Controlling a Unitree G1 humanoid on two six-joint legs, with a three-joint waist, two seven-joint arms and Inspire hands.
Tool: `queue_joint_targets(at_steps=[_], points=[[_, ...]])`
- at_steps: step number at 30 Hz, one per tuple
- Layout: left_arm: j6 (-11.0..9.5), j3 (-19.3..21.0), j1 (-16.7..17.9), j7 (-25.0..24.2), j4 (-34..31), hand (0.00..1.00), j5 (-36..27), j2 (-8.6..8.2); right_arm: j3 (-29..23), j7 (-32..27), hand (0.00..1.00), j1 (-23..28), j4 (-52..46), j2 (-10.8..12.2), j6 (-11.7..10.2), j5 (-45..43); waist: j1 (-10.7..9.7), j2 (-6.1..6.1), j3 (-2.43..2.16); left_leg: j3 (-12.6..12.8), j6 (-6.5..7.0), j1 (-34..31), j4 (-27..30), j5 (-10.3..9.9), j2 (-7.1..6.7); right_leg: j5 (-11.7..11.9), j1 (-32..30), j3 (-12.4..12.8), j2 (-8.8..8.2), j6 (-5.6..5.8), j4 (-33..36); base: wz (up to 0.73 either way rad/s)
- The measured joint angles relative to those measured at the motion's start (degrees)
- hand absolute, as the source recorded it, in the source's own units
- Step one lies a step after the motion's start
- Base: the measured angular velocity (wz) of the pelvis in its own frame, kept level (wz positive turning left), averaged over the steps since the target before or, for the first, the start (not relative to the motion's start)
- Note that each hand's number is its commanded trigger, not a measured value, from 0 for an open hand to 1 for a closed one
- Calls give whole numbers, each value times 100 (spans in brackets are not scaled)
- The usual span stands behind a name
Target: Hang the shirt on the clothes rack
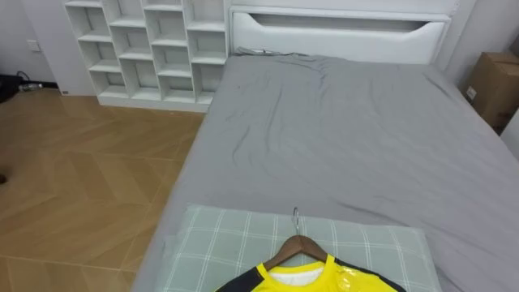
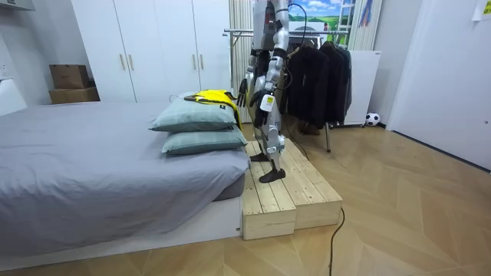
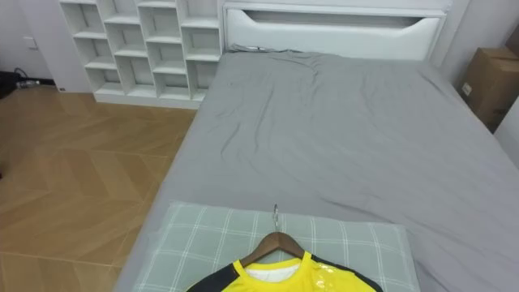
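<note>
Now: shirt on pillow, hands at my sides

Left eye view
- Shirt (image 1: 304, 282): yellow with dark sleeves, lying flat at the bottom edge, on a hanger.
- Hanger (image 1: 298, 245): wooden. Its metal hook points away from me, up the bed.
- Pillow (image 1: 219, 243): pale green check, under the shirt and hanger, at the near end of the bed.
- Bed (image 1: 340, 130): grey sheet, lightly creased, running away from me to a white board (image 1: 340, 32) at the far end.
- Shelf (image 1: 146, 49): white cubby unit, far left, against the wall.
- Box (image 1: 495, 81): brown cardboard, at the far right.
- Floor (image 1: 81, 170): herringbone wood, left of the bed.

Right eye view
- Same items in the same arrangement.

Room view
- I stand upright on a wooden platform (image 2: 284, 195) at the end of the bed, facing the pillow, which rests on a second pillow (image 2: 203, 142).
- The shirt lies on top of the upper pillow, in neither hand.
- Left hand (image 2: 263, 98): low by my hip. I cannot tell how its fingers are set.
- Right hand (image 2: 243, 95): low, nearer the pillows, touching nothing. I cannot tell its state.
- Rack (image 2: 322, 77): behind me, hung with dark clothes.
- Wardrobe (image 2: 153, 46): white, beyond the bed.
</note>
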Motion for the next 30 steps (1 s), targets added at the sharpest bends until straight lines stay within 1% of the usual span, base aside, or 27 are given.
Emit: queue_joint_targets(at_steps=[7, 13, 24, 29, 30], points=[[0, -5, 0, -12, -3, 0, 5, 1, 6, 0, 0, -3, -5, 0, 5, -3, 7, -6, 5, 9, 0, -2, -2, 0, 2, 0, -3, 1, 0, 0, 0, 0], [2, -3, 5, -13, -2, 0, 0, 0, 2, 0, 0, 13, -3, 0, 11, 50, -1, 23, -9, 8, 0, 2, -2, 0, 1, 0, -1, 2, 0, 0, 0, 0], [-8, -3, 3, -13, -2, 0, 0, 0, -9, -1, 0, 12, -1, 3, -11, 48, -6, 21, -7, 6, 0, 2, -1, 0, 1, 0, 1, 2, 0, 0, -1, 0], [-11, -4, 5, -12, -2, 0, 1, 0, -8, -2, 0, 12, -3, 3, -12, 45, -3, 14, 2, 7, 0, 2, -2, 0, 1, 0, 0, 1, 0, 0, -1, 0], [-14, -5, 8, -9, -2, 0, 1, -2, -5, -5, 0, 11, -6, 3, -12, 43, 3, 29, -4, 6, 0, 0, -2, -1, 1, 0, 0, 1, 0, 0, -1, 0]])
